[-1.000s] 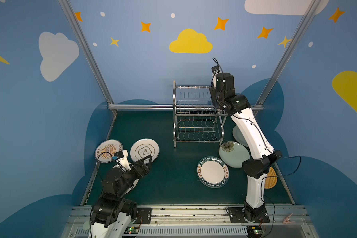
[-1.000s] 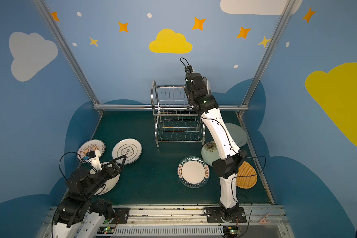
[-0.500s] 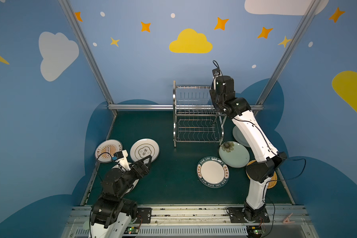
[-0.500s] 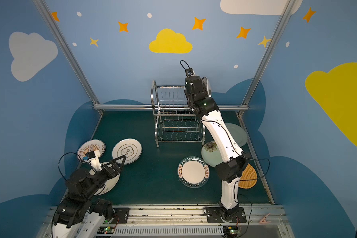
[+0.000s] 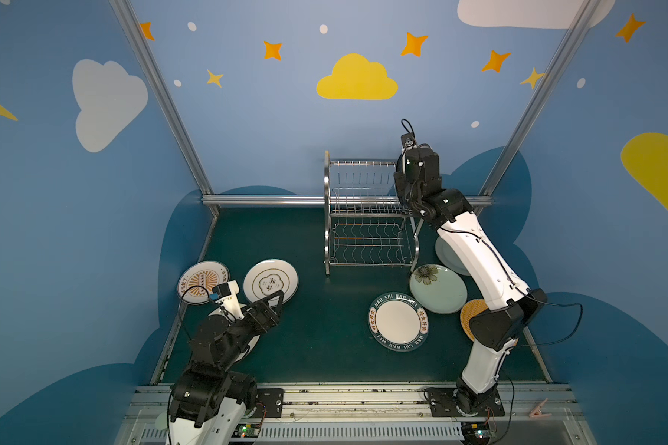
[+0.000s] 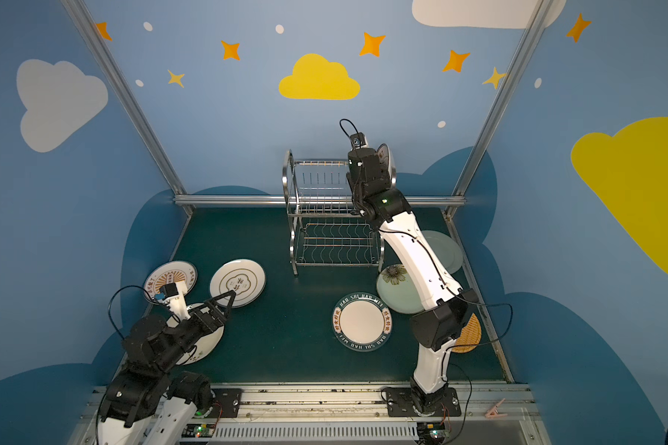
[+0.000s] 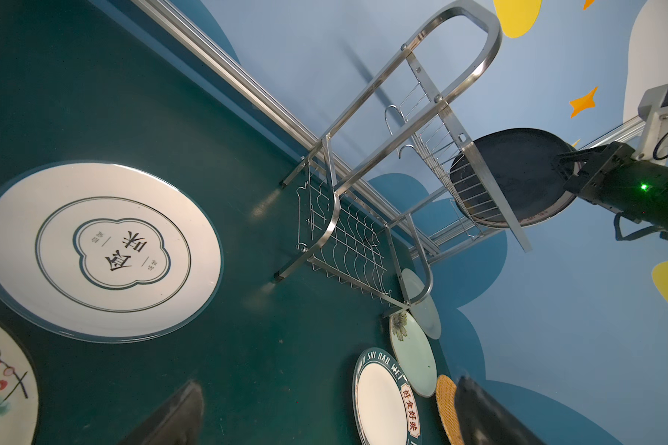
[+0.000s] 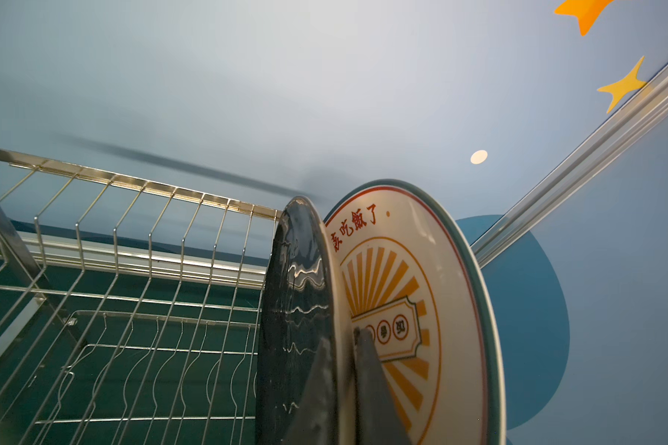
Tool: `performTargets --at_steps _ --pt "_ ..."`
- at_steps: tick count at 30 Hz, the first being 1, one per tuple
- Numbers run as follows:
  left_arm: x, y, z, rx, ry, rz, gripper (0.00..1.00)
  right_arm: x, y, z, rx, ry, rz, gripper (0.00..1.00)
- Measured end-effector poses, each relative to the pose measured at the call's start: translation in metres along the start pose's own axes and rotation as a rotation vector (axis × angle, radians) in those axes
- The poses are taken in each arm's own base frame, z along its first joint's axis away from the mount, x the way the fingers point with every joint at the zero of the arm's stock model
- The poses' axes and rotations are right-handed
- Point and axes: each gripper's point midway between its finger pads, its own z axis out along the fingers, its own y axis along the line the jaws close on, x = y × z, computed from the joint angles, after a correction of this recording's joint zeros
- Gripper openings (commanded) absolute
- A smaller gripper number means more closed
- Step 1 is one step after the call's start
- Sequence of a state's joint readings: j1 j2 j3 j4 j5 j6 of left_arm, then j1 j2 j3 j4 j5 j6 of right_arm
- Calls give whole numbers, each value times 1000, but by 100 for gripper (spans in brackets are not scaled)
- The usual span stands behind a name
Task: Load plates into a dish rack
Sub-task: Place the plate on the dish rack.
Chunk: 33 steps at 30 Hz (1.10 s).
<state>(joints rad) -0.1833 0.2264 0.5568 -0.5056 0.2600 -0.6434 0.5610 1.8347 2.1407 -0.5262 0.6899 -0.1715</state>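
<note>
My right gripper (image 8: 342, 341) is clamped narrow on the black plate (image 8: 290, 308), held upright at the dish rack (image 5: 363, 200) top tier. A sunburst plate (image 8: 398, 293) stands just past it. The arm has sunk slightly since a second ago. Left gripper (image 5: 278, 304) is wide open and unmoved, with the dark-ringed plate (image 5: 265, 277) at its tips.

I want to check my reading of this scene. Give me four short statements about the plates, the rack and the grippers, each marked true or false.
1. The right gripper clamps a black plate at the upper tier of the dish rack. True.
2. The left gripper is shut. False: it is open and holds nothing.
3. The lower shelf carries two plates. False: it carries none.
4. The green-lettered plate lies flat on the table. True.
</note>
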Motion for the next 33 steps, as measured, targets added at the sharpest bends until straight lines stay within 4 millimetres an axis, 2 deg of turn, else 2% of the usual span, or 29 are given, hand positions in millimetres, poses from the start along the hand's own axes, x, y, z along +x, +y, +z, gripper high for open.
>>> performTargets --at_steps 4,14,19,27,29,33 --pt "0 0 0 0 0 0 100 1 0 -1 2 -2 11 0" --pt "0 0 0 0 0 0 100 4 -2 -3 2 0 19 12" --pt "0 0 0 0 0 0 100 10 -1 -4 -5 22 -7 26" --pt "0 0 0 0 0 0 100 12 0 -4 -13 27 -13 30" --pt "0 0 0 0 0 0 100 12 1 -4 -15 27 -12 35" --pt "0 0 0 0 0 0 100 12 3 -5 -30 29 -17 52"
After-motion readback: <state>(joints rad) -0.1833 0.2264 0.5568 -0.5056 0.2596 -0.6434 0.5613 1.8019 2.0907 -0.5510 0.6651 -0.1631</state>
